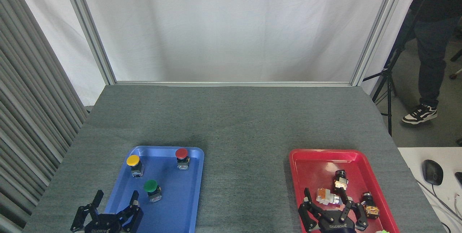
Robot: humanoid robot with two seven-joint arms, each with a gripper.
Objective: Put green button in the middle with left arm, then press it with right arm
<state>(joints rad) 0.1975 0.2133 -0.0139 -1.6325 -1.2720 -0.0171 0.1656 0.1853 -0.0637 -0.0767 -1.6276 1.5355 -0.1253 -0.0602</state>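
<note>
Grey felt covers the table (238, 117), and two trays sit near its front edge with the bare middle (245, 186) between them. On the left, the blue tray (180, 207) holds three push buttons standing upright: the green button (151, 187) nearest, the yellow button (133, 161) at the far left and the red button (181, 153) at the far right, all well apart from one another. The left claw (115, 204) hovers at the near left corner of that tray, fingers spread open and empty, just left of and nearer than the green button, not touching it. On the right, the red tray (310, 161) carries several small switch parts (326, 197). The right claw (328, 207) hangs over the tray's near end, fingers splayed open, gripping nothing. A person (431, 45) stands beyond the table's far right corner beside a tripod (389, 92).
</note>
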